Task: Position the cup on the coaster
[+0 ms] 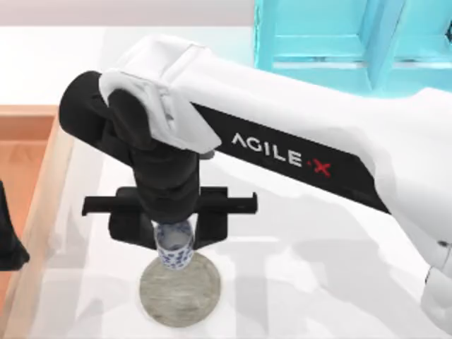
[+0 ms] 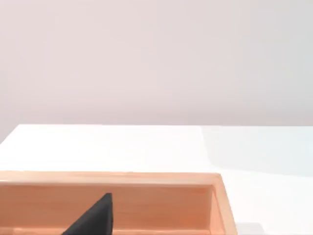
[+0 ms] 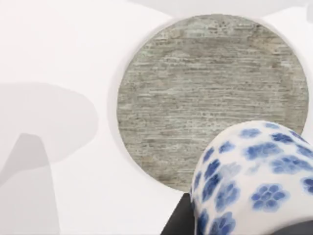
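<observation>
The cup (image 1: 174, 251), small and white with blue flowers, hangs between the black fingers of my right gripper (image 1: 173, 239), which is shut on it. My right arm reaches across from the right side of the table. The cup is upright over the far edge of the coaster (image 1: 181, 291), a flat round grey disc near the front of the table. In the right wrist view the cup (image 3: 254, 176) overlaps the rim of the coaster (image 3: 205, 93), with a dark finger (image 3: 178, 221) beside it. I cannot tell whether the cup touches the disc.
My left arm (image 1: 8, 240) is parked at the table's left edge; one dark finger (image 2: 95, 218) shows in its wrist view. An orange wooden tray (image 1: 28, 141) borders the left side. Turquoise furniture (image 1: 339, 35) stands at the back right.
</observation>
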Motion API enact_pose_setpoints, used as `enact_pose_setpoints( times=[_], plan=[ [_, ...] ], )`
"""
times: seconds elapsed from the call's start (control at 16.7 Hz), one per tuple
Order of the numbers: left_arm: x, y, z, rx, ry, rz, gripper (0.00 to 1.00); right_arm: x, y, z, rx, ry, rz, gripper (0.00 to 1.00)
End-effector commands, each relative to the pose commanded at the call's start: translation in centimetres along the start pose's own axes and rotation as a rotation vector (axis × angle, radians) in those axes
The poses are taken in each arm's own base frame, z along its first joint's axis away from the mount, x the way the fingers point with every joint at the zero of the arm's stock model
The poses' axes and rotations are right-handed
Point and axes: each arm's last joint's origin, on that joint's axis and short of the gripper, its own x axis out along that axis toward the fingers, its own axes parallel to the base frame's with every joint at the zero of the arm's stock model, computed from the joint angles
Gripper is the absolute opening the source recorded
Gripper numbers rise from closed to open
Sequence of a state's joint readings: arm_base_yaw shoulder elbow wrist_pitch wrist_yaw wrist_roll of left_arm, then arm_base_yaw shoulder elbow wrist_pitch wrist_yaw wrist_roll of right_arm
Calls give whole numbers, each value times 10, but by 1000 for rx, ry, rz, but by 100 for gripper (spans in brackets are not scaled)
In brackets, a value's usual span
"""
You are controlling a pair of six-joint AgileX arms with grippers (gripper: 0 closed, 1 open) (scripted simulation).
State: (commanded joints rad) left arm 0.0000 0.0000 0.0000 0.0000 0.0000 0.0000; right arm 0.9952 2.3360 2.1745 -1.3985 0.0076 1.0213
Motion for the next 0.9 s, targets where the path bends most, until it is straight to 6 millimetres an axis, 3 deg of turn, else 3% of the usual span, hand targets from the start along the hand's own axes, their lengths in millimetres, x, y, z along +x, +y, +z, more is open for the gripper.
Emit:
enact_pose_setpoints(
  times=[0.18,0.54,0.84,0.9],
  plan=[
    [0,0,0,0,0,0,100,10,1,0,-5,-1,0,0],
    [0,0,0,0,0,0,100,62,2,-1,-5,3,-1,0],
    [0,0,0,0,0,0,100,66,1,-1,-5,0,-3,0],
    [0,0,0,0,0,0,100,66,1,-1,-5,0,-3,8]
  ],
)
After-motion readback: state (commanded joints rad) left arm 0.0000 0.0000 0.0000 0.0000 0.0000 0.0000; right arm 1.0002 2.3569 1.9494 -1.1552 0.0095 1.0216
